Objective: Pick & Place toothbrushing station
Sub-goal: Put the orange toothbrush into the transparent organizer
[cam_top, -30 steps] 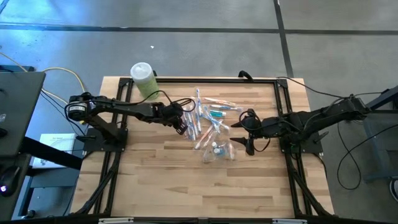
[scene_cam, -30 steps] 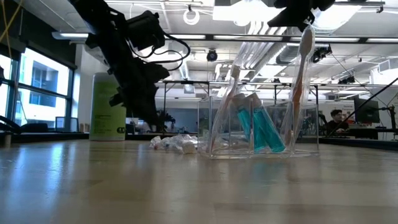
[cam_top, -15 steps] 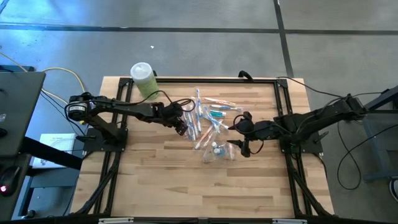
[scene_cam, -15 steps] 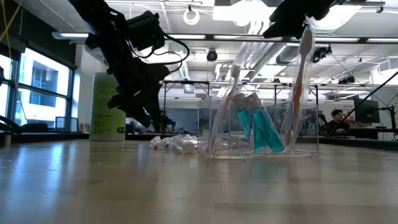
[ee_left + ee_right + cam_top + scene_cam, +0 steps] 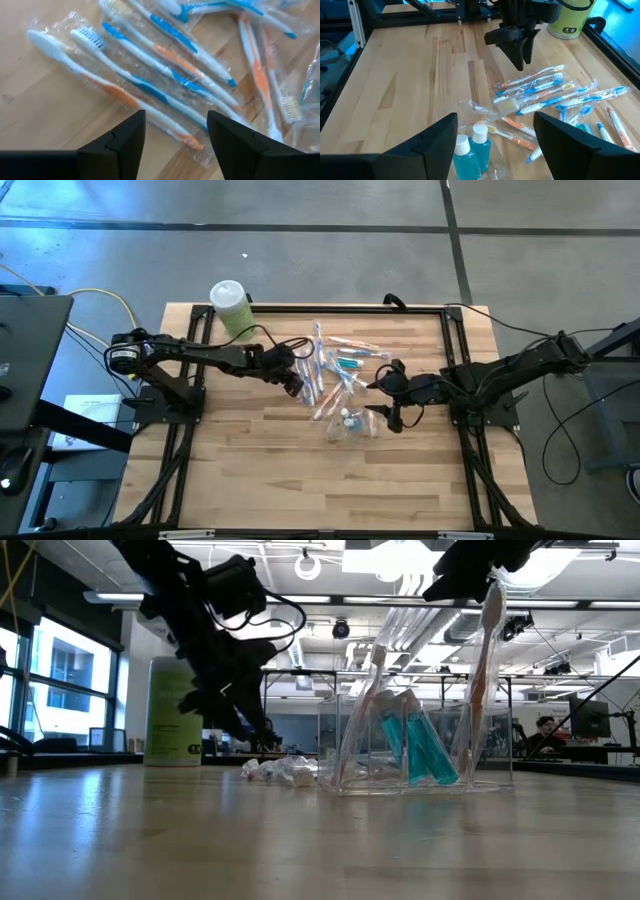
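Observation:
Several wrapped toothbrushes (image 5: 335,368), white with teal and orange parts, lie in a loose pile on the table's far middle. Over the pile's left edge my left gripper (image 5: 175,135) hangs open, slanting down, with brushes (image 5: 150,80) showing below its gap. Just nearer stands the see-through holder (image 5: 420,750), with two small teal bottles (image 5: 472,150) and two upright brushes (image 5: 487,660) in it. My right gripper (image 5: 495,140) is open, above and to the right of the holder (image 5: 350,423), and points at it.
A light-green bottle with a white cap (image 5: 230,308) stands at the table's far left corner, behind my left arm. Black frame rails (image 5: 455,360) run along the table's sides. Bare wood (image 5: 300,480) fills the near half of the table.
My left gripper has opened over the left edge of the toothbrush pile, staying in place. The brushes and the holder lie as before.

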Robot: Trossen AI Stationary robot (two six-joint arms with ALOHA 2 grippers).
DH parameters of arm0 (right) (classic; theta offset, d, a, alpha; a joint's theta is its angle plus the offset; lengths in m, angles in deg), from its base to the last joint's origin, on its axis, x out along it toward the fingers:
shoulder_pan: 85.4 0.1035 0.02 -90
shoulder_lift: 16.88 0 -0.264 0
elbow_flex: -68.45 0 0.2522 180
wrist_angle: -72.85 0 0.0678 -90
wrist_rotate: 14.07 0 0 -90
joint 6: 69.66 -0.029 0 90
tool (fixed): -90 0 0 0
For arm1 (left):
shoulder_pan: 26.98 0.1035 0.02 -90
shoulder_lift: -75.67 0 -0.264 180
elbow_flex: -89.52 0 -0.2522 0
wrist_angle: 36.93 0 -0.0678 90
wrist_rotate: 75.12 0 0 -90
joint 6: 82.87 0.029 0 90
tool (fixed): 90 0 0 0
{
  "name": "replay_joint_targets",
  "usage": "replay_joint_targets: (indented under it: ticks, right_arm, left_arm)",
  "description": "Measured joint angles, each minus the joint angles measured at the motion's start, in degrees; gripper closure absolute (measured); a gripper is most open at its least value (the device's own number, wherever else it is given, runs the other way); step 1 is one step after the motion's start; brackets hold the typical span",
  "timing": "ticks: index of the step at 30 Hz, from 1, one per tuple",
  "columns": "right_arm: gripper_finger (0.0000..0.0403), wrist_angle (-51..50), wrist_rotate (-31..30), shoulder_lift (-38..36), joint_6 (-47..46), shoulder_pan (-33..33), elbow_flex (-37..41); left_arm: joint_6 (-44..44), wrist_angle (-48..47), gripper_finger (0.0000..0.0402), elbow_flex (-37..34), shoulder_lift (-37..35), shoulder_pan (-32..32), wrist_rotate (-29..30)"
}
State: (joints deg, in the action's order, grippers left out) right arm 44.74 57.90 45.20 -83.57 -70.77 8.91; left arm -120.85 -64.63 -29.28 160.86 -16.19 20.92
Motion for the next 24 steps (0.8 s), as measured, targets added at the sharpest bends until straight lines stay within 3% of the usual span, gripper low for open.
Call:
replay_joint_targets:
  ticks: [24]
  right_arm:
    - [0.0149,-0.02,0.00,-0.02,-0.01,0.00,0.00]
  left_arm:
    - [0.02,21.54,0.0195,-0.02,-0.01,0.01,0.00]
